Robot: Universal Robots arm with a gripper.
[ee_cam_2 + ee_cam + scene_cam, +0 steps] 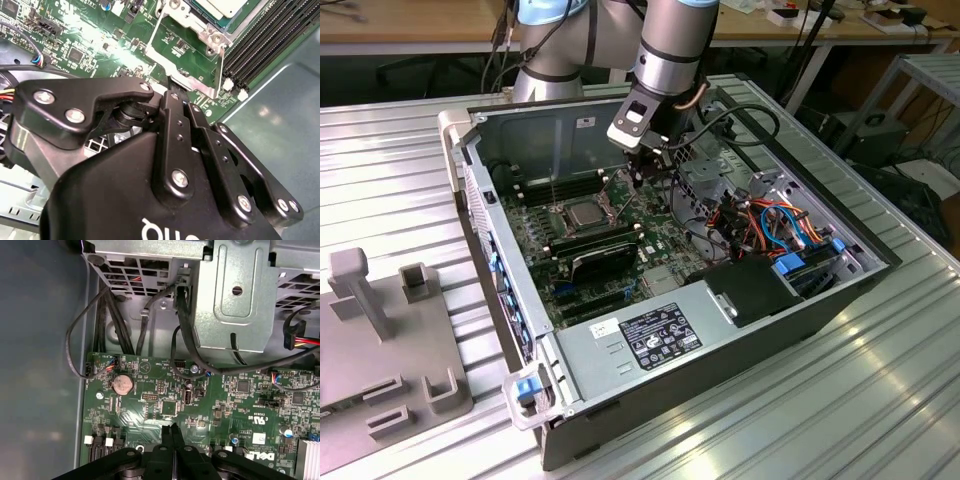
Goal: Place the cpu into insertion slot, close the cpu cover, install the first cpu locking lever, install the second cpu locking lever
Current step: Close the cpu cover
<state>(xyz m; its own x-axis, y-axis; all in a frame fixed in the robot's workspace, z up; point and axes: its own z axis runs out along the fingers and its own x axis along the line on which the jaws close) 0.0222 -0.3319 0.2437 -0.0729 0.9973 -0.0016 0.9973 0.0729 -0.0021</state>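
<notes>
Pincer [171, 428]: closed, fingertips pressed together, nothing gripped, held just beside cpu cover [192, 84].
Cpu cover: raised open, tilted.
Cpu [582, 213]: seated in insertion slot [202, 27].

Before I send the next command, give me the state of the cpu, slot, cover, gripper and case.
cpu: seated in the insertion slot.
insertion slot: filled, uncovered.
cpu cover: open, swung off the slot.
gripper: shut, empty, tips by the cover's edge.
computer case: side open.
</notes>
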